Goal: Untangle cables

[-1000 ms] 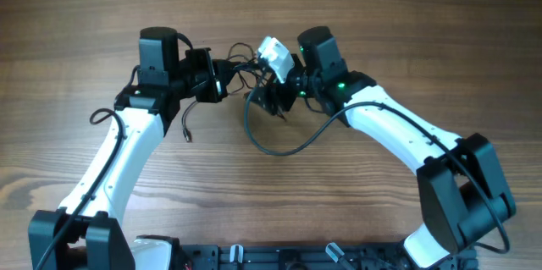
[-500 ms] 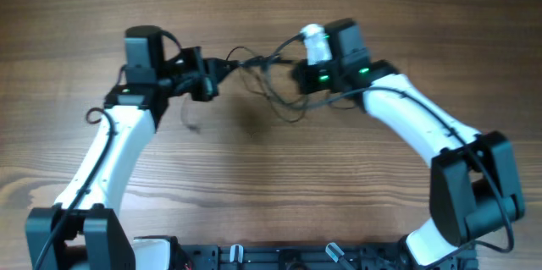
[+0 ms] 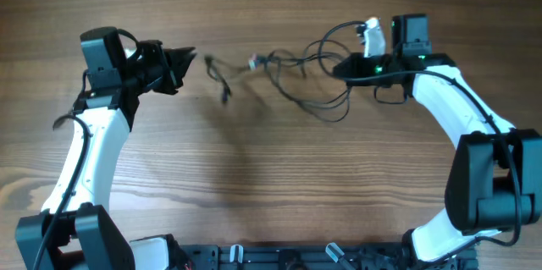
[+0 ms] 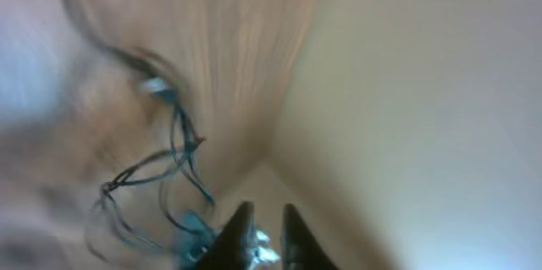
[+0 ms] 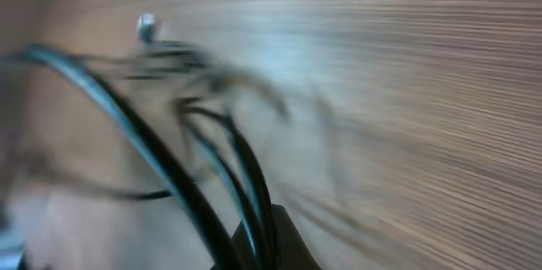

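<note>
Overhead: right jaws grip cables point(image 3: 281, 68) trailing left over table point(image 3: 254, 177).

- The cables point(image 3: 292, 79) stretch from left to right across the far middle of the table point(image 3: 254, 185), between the two grippers.
- The left gripper point(image 3: 185, 57) is at their left end, just apart from the nearest loose strand in the overhead view.
- The right gripper point(image 3: 343, 69) is at their right end; the cords run into its tip, with loops to its left and in front of it.
- From the right wrist, the cords rise from bottom centre toward upper left.
- From the left wrist, blurred cords lie left of the fingertips point(image 4: 241, 223).
</note>
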Motion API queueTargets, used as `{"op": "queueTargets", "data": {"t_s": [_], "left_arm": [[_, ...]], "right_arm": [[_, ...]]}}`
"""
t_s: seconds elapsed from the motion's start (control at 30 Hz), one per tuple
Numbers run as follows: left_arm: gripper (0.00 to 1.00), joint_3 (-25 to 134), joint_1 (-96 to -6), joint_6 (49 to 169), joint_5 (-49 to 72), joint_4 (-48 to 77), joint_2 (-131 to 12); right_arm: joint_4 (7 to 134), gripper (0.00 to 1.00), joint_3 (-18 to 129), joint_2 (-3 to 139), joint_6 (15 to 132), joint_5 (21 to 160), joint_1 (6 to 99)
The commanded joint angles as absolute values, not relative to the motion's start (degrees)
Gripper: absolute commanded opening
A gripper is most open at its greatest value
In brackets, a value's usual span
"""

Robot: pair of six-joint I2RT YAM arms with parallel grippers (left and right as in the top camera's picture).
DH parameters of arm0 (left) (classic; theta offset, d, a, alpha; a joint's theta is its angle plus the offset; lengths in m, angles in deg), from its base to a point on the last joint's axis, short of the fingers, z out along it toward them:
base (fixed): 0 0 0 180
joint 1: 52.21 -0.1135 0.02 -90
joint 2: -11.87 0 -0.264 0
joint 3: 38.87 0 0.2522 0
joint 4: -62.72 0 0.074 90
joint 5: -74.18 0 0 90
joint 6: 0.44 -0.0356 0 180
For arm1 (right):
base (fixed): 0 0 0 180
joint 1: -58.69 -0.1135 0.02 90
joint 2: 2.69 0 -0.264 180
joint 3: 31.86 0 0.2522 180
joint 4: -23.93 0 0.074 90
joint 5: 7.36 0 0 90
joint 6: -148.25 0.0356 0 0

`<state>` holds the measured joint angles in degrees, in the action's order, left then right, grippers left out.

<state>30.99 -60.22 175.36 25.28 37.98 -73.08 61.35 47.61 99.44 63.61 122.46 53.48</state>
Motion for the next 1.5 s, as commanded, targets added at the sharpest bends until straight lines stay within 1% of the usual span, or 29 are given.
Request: {"op": "queueTargets", "data": {"t_s": [0.0, 0.03, 0.13, 0.2, 0.23, 0.3, 0.37, 0.43, 0.47, 0.53, 0.57, 0.7, 0.77, 0.8, 0.87, 0.93, 1.0, 1.03, 1.1, 1.13, 1.17, 1.2, 1.27, 1.3, 1.33, 1.37, 1.4, 1.43, 1.47], "left_arm": [[0.57, 31.36, -60.57, 145.63, 23.66, 38.24, -71.83], [0.73, 31.36, -60.39, 140.47, 26.05, 38.26, -71.83], [0.89, 31.36, -58.51, 129.67, 31.05, 39.18, -71.83], [0.99, 31.36, -56.08, 124.15, 31.27, 38.92, -71.83], [1.0, 31.36, -54.36, 121.81, 31.2, 38.89, -71.83], [1.0, 31.36, -51.32, 118.99, 31.01, 38.92, -71.83], [0.96, 31.36, -47.63, 115.58, 29.26, 38.59, -71.83], [0.92, 31.36, -43.8, 115.27, 19.86, 35.96, -71.83], [0.92, 31.36, -42.42, 115.31, 15.49, 34.43, -71.83], [0.92, 31.36, -40.3, 115.73, 9.96, 32.21, -71.83], [0.92, 31.36, -39.12, 115.71, 7.84, 31.33, -71.83], [0.96, 31.36, -37.42, 115.69, 6.18, 31.07, -71.83], [0.96, 31.36, -36.74, 115.71, 1.02, 30.57, -72.18], [0.97, 31.36, -36.59, 115.97, -0.77, 30.68, -72.47], [1.0, 31.36, -36.57, 120.25, -4.79, 31.24, -73.56], [1.0, 31.36, -36.59, 126.99, -9.23, 34.46, -76.07], [1.0, 31.36, -36.61, 129.3, -9.97, 38.28, -78.61], [0.96, 31.36, -36.61, 129.3, -9.97, 39.55, -79.86], [0.77, 31.36, -37.18, 129.3, -12.36, 38.26, -82.85], [0.61, 31.36, -38.18, 129.52, -14.28, 35.79, -83.81], [0.4, 31.36, -39.58, 130.86, -16.44, 33.06, -84.25], [0.28, 31.36, -42.01, 133.04, -18.83, 29.93, -84.25], [0.19, 31.38, -47.32, 134.26, -18.56, 27.62, -83.99], [0.19, 31.38, -49.9, 135.1, -17.49, 27.2, -83.72], [0.19, 31.38, -53.13, 135.49, -15.11, 27.07, -83.51], [0.19, 31.38, -56.94, 135.47, -10.89, 27.31, -83.24], [0.2, 31.38, -59.43, 135.45, -7.77, 27.44, -83.05], [0.2, 31.38, -62.29, 135.45, -3.48, 27.68, -83.03], [0.2, 31.38, -65.2, 135.45, 0.82, 27.7, -83.0]], "right_arm": [[60.45, 0.05, 47.13, 100.07, 54.81, 139.0, 51.46], [60.43, 0.04, 47.13, 99.79, 53.32, 140.75, 50.48], [60.13, 0.04, 47.15, 99.13, 52.05, 142.11, 47.84], [58.44, 0.05, 47.22, 98.87, 52.34, 146.59, 46.22], [56.94, 0.04, 47.28, 98.78, 53.38, 149.25, 45.72], [52.48, 0.05, 47.3, 98.43, 59.72, 151.94, 45.35], [46.75, 0.05, 47.3, 97.97, 66.54, 154.87, 45.37], [38.77, 0.05, 47.3, 97.19, 73.41, 159.31, 45.37], [35.06, 0.04, 47.3, 96.79, 76.79, 159.66, 45.37], [29.02, 0.05, 47.3, 96.01, 80.82, 159.66, 45.37], [24.0, 0.05, 47.3, 95.72, 83.02, 159.42, 45.37], [13.83, 0.05, 47.3, 95.7, 91.11, 158.17, 45.37], [8.0, 0.05, 47.3, 95.7, 96.27, 160.01, 45.35], [5.86, 0.04, 47.3, 95.7, 98.37, 161.14, 45.35], [-0.13, 0.04, 47.28, 95.7, 103.98, 164.44, 45.28], [-4.42, 0.05, 47.28, 95.7, 106.74, 166.19, 44.56], [-5.9, 0.05, 47.28, 95.7, 107.76, 166.13, 44.3], [-6.89, 0.05, 47.28, 95.7, 107.68, 165.91, 44.38], [-7.56, 0.05, 47.28, 95.7, 106.23, 162.48, 45.91], [-7.43, 0.05, 47.28, 95.7, 105.38, 160.16, 47.14], [-6.54, 0.05, 47.28, 95.7, 104.09, 157.47, 48.62], [-4.11, 0.05, 47.28, 95.7, 102.17, 153.82, 50.39], [3.12, 0.05, 47.28, 95.7, 98.74, 145.43, 53.72], [7.47, 0.05, 47.28, 95.7, 96.33, 140.88, 55.22], [14.6, 0.05, 47.28, 95.7, 92.84, 133.12, 57.26], [21.4, 0.05, 47.28, 95.7, 91.66, 124.75, 59.18], [25.81, 0.05, 47.28, 95.7, 91.37, 119.51, 60.64], [30.18, 0.05, 47.28, 95.7, 91.37, 115.55, 62.59], [33.57, 0.04, 47.28, 95.7, 90.72, 114.81, 65.06]]}}
